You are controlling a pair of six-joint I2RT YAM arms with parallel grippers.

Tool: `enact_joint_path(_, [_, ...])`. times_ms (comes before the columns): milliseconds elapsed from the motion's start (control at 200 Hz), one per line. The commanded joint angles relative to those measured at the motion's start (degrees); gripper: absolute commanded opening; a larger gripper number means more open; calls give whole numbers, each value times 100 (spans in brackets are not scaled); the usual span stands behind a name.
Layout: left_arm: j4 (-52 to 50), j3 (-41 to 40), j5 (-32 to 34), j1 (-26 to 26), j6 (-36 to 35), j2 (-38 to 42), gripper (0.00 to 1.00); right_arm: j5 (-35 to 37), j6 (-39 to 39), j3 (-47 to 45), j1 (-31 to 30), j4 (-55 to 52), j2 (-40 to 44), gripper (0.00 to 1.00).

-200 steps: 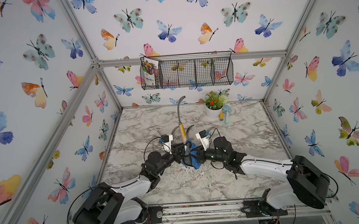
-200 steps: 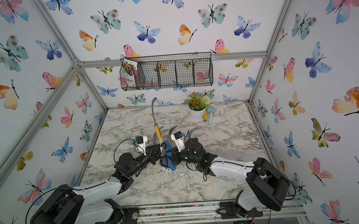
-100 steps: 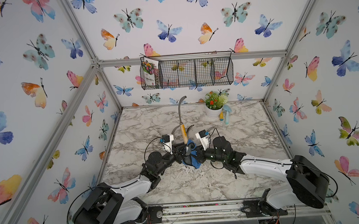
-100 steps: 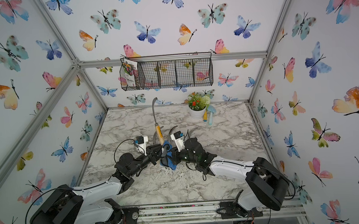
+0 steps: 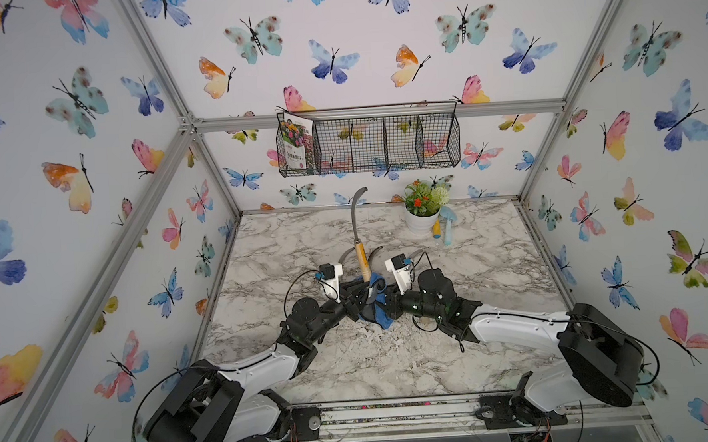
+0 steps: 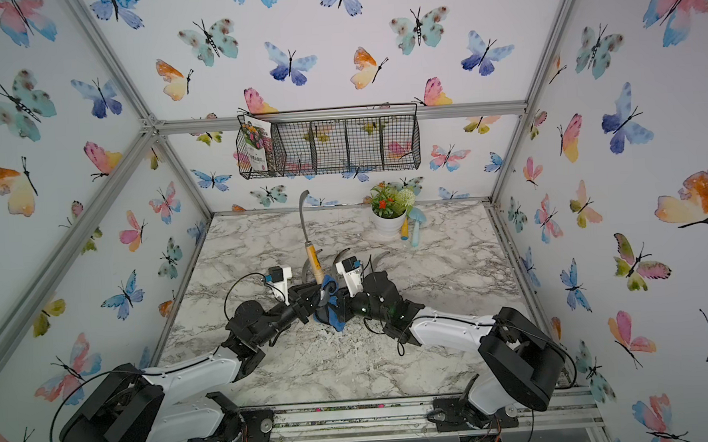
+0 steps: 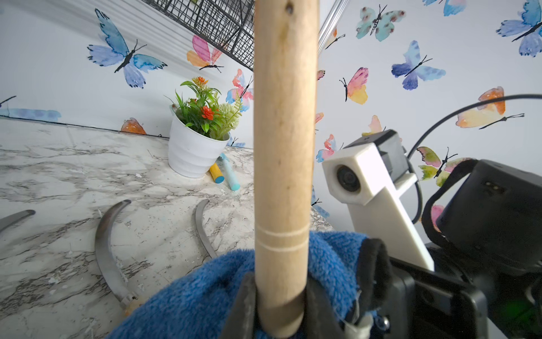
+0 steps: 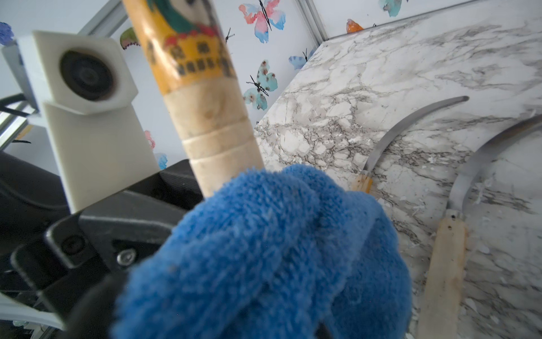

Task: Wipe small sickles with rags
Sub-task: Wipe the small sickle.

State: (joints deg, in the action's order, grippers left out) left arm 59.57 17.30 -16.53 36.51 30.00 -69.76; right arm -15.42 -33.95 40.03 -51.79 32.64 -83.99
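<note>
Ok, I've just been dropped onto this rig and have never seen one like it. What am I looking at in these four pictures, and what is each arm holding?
Two robot arms work over a marble table, each ending in a two-finger gripper. The two wide pictures come from one camera head overhead, so they show nearly the same scene. The two close-ups come from small cameras on the wrists. The left gripper is shut on the wooden handle of a raised sickle, held off the table. The right gripper is shut on a blue rag, bunched against the lower end of that handle. On the table lie three more sickles. At the back are a potted plant and a light-blue trowel; a wire basket hangs on the wall.
</note>
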Motion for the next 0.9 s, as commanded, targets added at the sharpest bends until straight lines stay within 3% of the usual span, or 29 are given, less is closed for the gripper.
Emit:
enact_joint_path(0, [-67,19,-456,154,-91,-3,0,320,13,-206,-51,804,389,2])
enact_joint_path(245, [-281,180,-419,313,-268,-86,0,258,52,324,-50,111,-98,2])
enact_joint_path(380, [-621,281,-101,530,-512,-22,0,662,53,-192,-24,295,450,2])
enact_joint_path(556, [-951,355,296,749,-731,117,0,646,-60,-610,296,1,1206,2])
enact_joint_path(646, [-1045,354,507,843,-829,189,0,526,-222,-787,679,-228,1534,2])
enact_joint_path(896, [-1502,556,1244,1387,-1376,249,0,-767,-839,-1426,2266,-141,2106,2])
